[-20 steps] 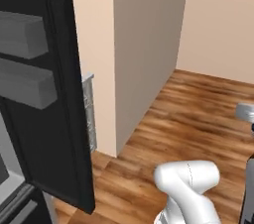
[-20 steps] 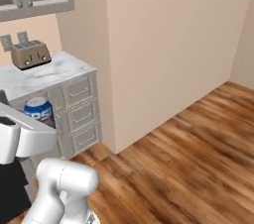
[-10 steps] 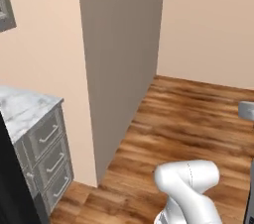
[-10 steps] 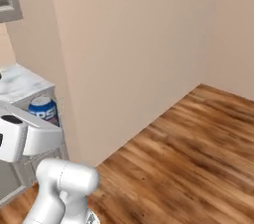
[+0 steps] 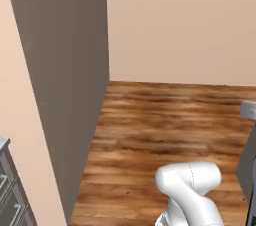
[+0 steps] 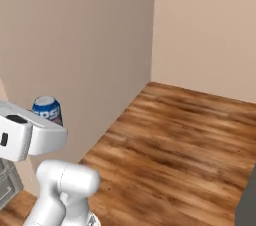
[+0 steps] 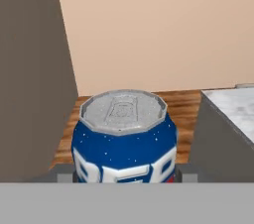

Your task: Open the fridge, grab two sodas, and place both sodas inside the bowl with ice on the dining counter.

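A blue and white soda can [image 7: 124, 139] with a silver top stands upright between my gripper's [image 7: 124, 174] two dark fingertips [image 7: 64, 173], and the jaws are shut on its sides. In the right base view the same soda [image 6: 47, 110] rises just behind my white hand [image 6: 22, 135], held in the air beside a beige wall. At the right of the hand view there is a white marble top with a grey side [image 7: 233, 106], which looks like a corner of the dining counter. The fridge and the bowl with ice are out of view.
A beige wall block [image 5: 60, 70] stands at the left, with wooden floor [image 5: 170, 120] running to the far wall. Grey drawer fronts [image 5: 7, 195] show at the lower left. A grey edge [image 5: 248, 110] juts in at the right.
The whole picture has swung with the base: the black fridge door and the toaster counter slid out to the left, and wall corner and floor came in. The can stays in my grip.
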Robot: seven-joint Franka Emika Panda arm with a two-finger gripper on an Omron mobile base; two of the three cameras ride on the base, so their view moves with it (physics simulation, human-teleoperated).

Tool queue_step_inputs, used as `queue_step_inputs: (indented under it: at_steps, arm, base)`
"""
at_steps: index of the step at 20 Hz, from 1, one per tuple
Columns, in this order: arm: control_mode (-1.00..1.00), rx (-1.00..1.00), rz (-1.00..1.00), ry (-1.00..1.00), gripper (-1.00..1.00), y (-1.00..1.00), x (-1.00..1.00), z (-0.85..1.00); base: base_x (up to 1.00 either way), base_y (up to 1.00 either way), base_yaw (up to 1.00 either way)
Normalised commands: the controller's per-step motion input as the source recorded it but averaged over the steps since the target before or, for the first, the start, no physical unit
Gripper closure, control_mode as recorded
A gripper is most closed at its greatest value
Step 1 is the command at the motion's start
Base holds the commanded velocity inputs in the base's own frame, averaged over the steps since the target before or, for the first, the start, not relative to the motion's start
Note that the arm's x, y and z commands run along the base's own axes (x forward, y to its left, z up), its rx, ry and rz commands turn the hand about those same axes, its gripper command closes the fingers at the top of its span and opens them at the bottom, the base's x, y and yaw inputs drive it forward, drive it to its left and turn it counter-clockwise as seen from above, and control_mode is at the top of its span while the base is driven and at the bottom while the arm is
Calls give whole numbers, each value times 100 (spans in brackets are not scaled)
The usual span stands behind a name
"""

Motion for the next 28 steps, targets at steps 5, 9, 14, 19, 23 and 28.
queue_step_inputs:
  at_steps: [5, 9, 14, 19, 23, 28]
  arm:
    - [100, 0, 0, 0, 100, 0, 0, 0]
    - [100, 0, 0, 0, 100, 0, 0, 0]
    - [100, 0, 0, 0, 100, 0, 0, 0]
    - [100, 0, 0, 0, 100, 0, 0, 0]
    - [100, 0, 0, 0, 100, 0, 0, 0]
    - [100, 0, 0, 0, 100, 0, 0, 0]
  base:
    - [69, 5, -46]
    - [94, 32, -40]
    - [95, 39, -40]
    - [89, 37, -41]
    - [76, 35, -44]
    - [70, 28, -45]
